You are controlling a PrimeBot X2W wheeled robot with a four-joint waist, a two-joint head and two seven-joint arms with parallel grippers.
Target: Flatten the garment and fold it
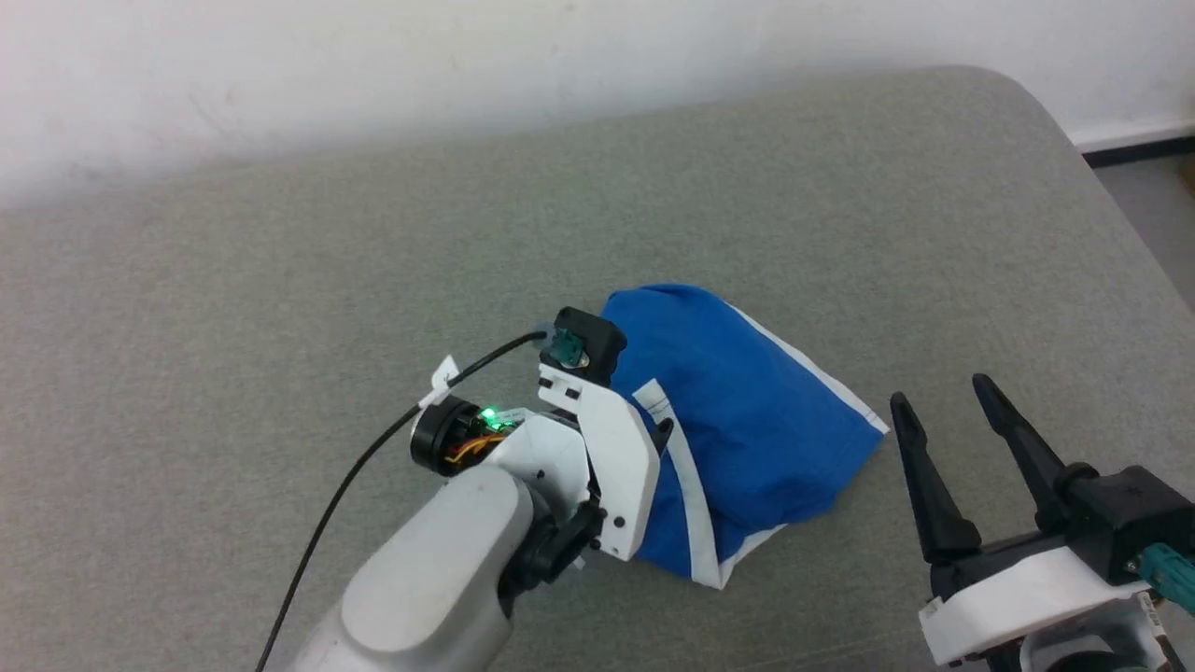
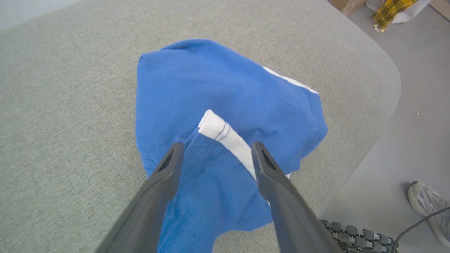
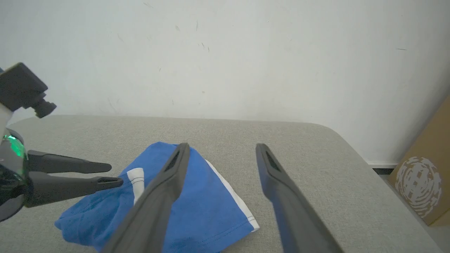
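One pair of blue shorts, two grippers, both spread wide

1 pair of shorts [image 1: 747,439], bright blue, lies bunched in a heap on the grey pad [image 1: 280,327]. In head view it sits just toward 4 o'clock of centre, well in from the pad's rounded corner at 2 o'clock. 2 long white bands show from the head: one on the 2 o'clock edge, one running down to 6 o'clock. Wrist views show a folded-up band end w/ 2 thin dark lines; any lettering too small to read.

Left gripper [image 2: 216,149]: 2 dark fingers, spread apart, tips straddling that band end, low over the cloth. Contact: can't tell. Its arm comes in from 7 o'clock, w/ 1 green light [image 1: 486,413] lit at the wrist and 1 black cable [image 1: 373,448] alongside.

Right gripper [image 1: 938,392]: 2 fingers, spread apart, nothing between them. It's at 3 o'clock of the shorts, just beside the corner.

Off the pad: 1 cardboard box [image 3: 425,182] w/ a pale round swirl print, words not legible; 1 pale shoe [image 2: 429,203] on the floor; 1 yellow plaid cloth [image 2: 393,10].
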